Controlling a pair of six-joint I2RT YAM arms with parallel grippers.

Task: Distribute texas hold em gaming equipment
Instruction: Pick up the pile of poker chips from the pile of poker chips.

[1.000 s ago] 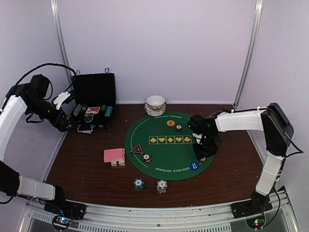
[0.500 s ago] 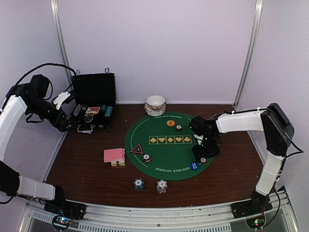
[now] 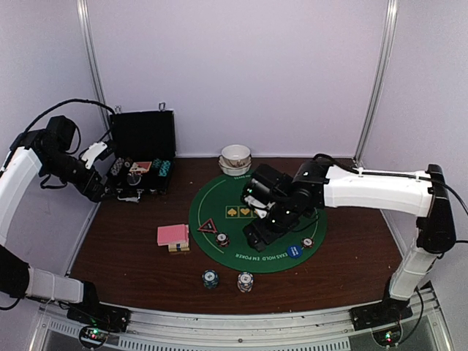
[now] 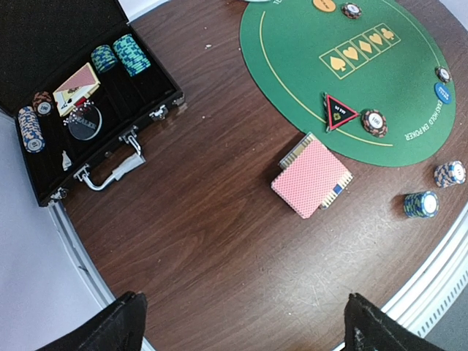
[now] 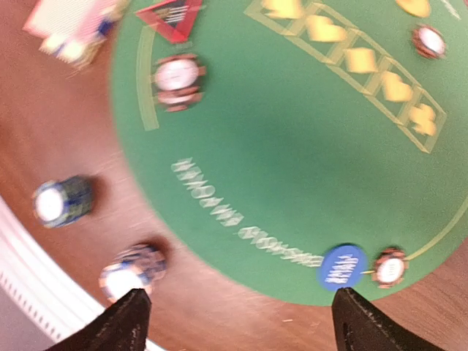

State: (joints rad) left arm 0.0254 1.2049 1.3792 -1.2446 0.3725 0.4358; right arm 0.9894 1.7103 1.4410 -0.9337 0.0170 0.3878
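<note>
A teal chip stack (image 3: 210,278) and a paler chip stack (image 3: 245,281) sit nearer than the right pincer (image 3: 254,235), which hangs released and empty over the green mat (image 3: 213,201). The blue disc (image 3: 294,251) lies to its right, the triangle marker (image 3: 207,225) and pink cards (image 3: 172,235) to its left. The left pincer (image 4: 245,329) is also released, with the black case (image 4: 44,44) beyond it.

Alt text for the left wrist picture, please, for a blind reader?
Seen from above: a pink-backed card deck lies on a brown table, between an open black case of chips and a round green poker mat.
</note>
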